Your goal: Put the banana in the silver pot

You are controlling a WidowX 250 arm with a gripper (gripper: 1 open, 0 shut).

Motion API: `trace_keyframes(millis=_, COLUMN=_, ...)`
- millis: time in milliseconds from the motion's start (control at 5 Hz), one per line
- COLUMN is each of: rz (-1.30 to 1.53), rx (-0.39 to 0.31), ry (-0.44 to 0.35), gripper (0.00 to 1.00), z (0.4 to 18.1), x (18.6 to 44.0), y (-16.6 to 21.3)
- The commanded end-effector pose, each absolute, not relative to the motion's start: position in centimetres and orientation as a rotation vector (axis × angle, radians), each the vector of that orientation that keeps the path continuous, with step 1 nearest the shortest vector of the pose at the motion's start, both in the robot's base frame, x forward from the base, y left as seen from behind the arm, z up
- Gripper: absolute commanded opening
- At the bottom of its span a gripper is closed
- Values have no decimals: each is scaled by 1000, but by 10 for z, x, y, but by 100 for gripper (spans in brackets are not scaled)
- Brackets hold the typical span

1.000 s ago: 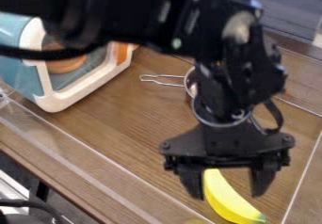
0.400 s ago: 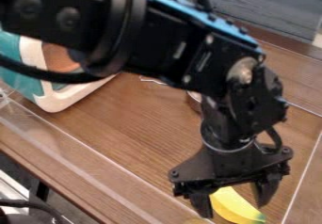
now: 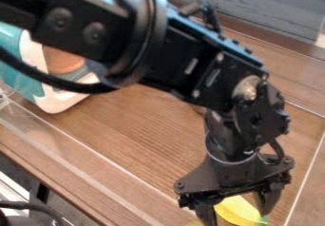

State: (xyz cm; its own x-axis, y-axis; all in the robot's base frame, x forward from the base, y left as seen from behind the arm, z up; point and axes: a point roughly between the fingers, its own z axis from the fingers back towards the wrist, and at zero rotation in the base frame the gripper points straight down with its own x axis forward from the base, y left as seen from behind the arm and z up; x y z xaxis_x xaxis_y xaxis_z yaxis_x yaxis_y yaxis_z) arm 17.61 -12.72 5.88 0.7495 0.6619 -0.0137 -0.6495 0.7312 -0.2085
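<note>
Near the bottom right of the view, a black robot arm reaches steeply down toward a brown wood-grain desk [image 3: 127,125]. Its claw [image 3: 233,203] hangs with both black fingers spread wide apart, gripping nothing. Between those fingers shows a small patch of bright yellow: the banana [image 3: 237,211], lying on the desk at the very bottom edge of the picture, mostly hidden by the claw above it and cut off by the frame. One finger stands to each side of the yellow patch. Whether either finger touches the fruit cannot be told from this angle.

The wide spread and the downward pointing suggest the claw is set to straddle the banana so it can close across its narrow width, not along its length. That looks like the reach-and-grasp step, with the lifting and carrying not yet done.

At the far left, partly behind the arm, sits a toy appliance [image 3: 45,87] in cream and teal, well apart from the banana. A clear plastic wall [image 3: 51,149] runs along the desk's near edge, likely there to keep things from sliding off.

No silver pot is visible; the bulky arm covers the middle of the desk where it may stand, so its place cannot be stated.
</note>
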Motion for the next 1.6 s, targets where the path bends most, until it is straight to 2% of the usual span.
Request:
trace_keyframes(millis=0, rz=723, rx=-220, ry=-61, gripper=100, z=56, x=179, y=-131)
trace_keyframes(millis=800, rz=746, rx=-211, ry=-40, gripper=100, z=38, x=187, y=-131)
trace_keyframes(millis=1000, rz=743, rx=-202, ry=-36, gripper=0, z=37, x=189, y=-130)
trace_keyframes(millis=1400, rz=697, rx=-171, ry=-31, gripper=0, z=49, x=193, y=-127)
